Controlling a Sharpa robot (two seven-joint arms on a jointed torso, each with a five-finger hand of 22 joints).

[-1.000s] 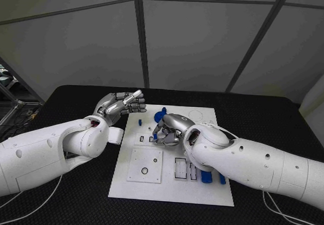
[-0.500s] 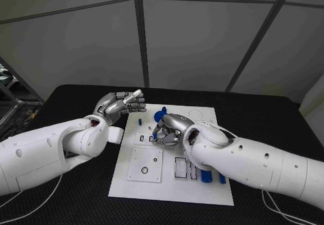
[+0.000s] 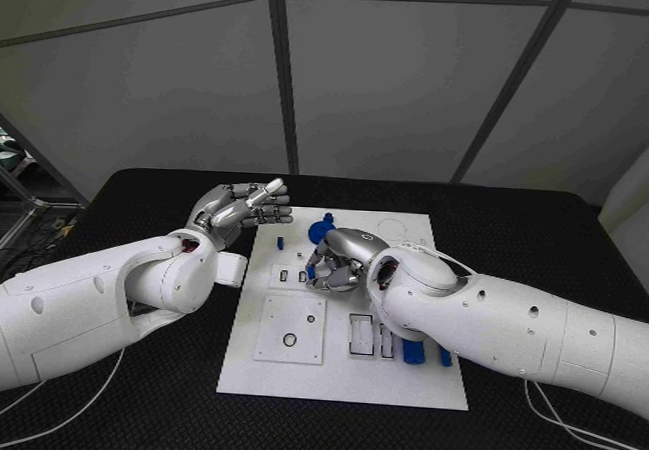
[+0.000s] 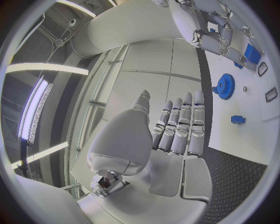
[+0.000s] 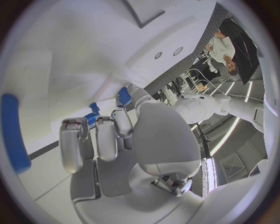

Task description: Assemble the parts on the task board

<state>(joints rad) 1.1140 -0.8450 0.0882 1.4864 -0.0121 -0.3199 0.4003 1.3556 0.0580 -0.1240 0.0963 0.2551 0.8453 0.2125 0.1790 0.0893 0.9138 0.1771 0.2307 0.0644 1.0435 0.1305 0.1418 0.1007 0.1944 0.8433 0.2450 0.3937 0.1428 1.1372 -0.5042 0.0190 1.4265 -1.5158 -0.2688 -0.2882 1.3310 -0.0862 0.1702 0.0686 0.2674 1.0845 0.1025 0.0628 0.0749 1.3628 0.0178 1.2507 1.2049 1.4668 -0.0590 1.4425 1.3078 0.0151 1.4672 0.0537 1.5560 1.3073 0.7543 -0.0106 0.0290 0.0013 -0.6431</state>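
Observation:
The white task board [image 3: 344,381] lies in the middle of the black table. My right hand [image 3: 341,258] is curled down over the board's far half, and a small blue part [image 3: 311,272] shows pinched under its fingers. In the right wrist view that blue part [image 5: 124,96] sits at the thumb tip. The left wrist view shows the right hand [image 4: 204,28] with the blue part [image 4: 252,53] at its fingertips. My left hand [image 3: 243,209] hovers beside the board's far left corner, fingers straight [image 4: 178,126] and holding nothing. A blue gear [image 3: 321,226] stands beyond the right hand.
A small blue piece [image 3: 281,242] lies near the board's far left edge. Two blue pieces [image 3: 411,351] lie by the white slots [image 3: 361,335] at the near right. A square inset [image 3: 291,330] sits near left. A cable [image 3: 576,426] runs over the table's near right.

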